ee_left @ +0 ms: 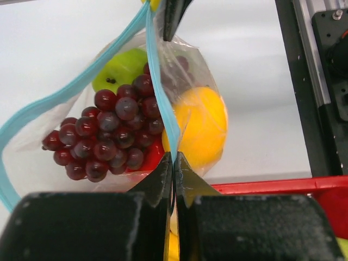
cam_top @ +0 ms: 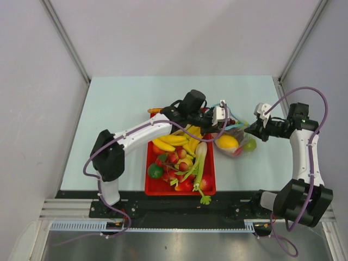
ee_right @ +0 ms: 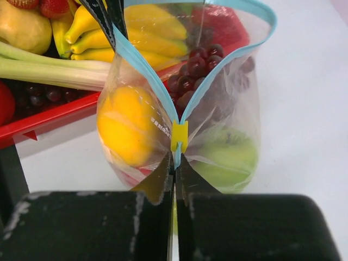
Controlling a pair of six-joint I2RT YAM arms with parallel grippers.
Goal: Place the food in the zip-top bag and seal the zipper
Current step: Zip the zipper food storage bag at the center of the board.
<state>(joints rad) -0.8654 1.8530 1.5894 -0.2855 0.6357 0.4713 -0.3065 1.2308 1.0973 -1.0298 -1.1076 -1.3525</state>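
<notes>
Zipper (ee_left: 159, 98) in left tool (ee_left: 173, 163); right tool (ee_right: 175, 163) (too)

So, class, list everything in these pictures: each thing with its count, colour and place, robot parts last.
table: one, pale green, under everything.
tray: one, red, near edge of the table.
bananas: two bunches, yellow, in the tray.
celery: one, pale green, in the tray.
red fruits: several, in the tray.
bag: one, clear, right of the tray, mouth open.
zipper: one, blue, along the bag's mouth.
slider: one, yellow, on the zipper.
grapes: one bunch, dark red, in the bag.
yellow fruit: one, in the bag.
green fruit: one, in the bag.
left gripper: one, black, shut on the zipper.
right gripper: one, black, shut on the zipper by the slider.
</notes>
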